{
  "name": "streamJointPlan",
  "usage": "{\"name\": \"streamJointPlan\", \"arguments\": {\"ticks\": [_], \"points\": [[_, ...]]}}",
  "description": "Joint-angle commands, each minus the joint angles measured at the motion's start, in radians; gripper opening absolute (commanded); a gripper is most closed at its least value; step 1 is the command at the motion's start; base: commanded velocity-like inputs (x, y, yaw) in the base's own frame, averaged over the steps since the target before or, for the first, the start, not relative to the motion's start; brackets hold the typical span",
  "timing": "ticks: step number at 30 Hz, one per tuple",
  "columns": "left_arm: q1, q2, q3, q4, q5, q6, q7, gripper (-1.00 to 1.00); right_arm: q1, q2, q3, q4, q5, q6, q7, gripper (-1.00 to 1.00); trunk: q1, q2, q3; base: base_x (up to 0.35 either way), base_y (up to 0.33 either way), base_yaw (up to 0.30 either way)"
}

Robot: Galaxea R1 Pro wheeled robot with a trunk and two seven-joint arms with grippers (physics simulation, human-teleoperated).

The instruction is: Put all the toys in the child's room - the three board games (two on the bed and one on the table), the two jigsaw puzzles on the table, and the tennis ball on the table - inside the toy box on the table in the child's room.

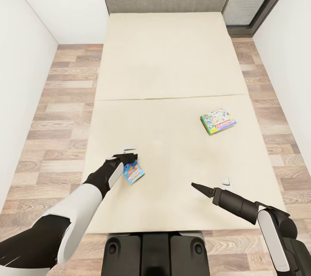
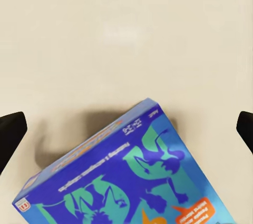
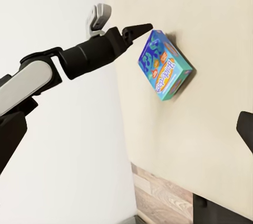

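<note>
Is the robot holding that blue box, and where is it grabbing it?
It cannot be told for sure. The left gripper is right at the blue board game on the bed, its jaws spread wide. The right gripper holds nothing.

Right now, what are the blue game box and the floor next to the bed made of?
The blue board game box looks like printed cardboard: flat faces, sharp corners, bright cartoon art, a slightly glossy finish. The floor looks like wood planks, pale brown with grain streaks and staggered joints, matte; since this is a render, it could equally be laminate.
</note>
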Motion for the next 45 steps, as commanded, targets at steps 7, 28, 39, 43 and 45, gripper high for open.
{"name": "streamJointPlan", "arguments": {"ticks": [7, 28, 39, 43, 45], "points": [[0.001, 0.001, -0.008, -0.002, 0.011, -0.006, 0.008, 1.0, 0.0, 0.0, 0.0, 0.0, 0.0, 0.005, 0.003, 1.0, 0.001, -0.002, -0.011, 0.0, 0.0, 0.0], [0.003, 0.001, -0.008, -0.002, 0.007, -0.01, 0.007, 1.0, 0.0, 0.0, 0.0, 0.0, 0.0, 0.004, 0.002, 1.0, 0.001, -0.002, -0.045, 0.0, 0.0, 0.0], [0.004, 0.001, -0.008, -0.002, 0.006, -0.015, 0.006, 1.0, 0.0, 0.0, 0.001, 0.0, 0.0, 0.003, 0.002, 1.0, 0.001, -0.002, -0.057, 0.0, 0.0, 0.0], [0.004, 0.001, -0.008, -0.002, 0.004, -0.015, 0.006, 1.0, 0.0, 0.0, 0.001, 0.0, 0.0, 0.003, 0.002, 1.0, 0.001, -0.002, -0.057, 0.0, 0.0, 0.0], [0.004, 0.001, -0.008, -0.002, 0.004, -0.015, 0.006, 1.0, 0.0, 0.0, 0.001, 0.0, 0.0, 0.003, 0.002, 1.0, 0.001, -0.002, -0.058, 0.0, 0.0, 0.0]]}}
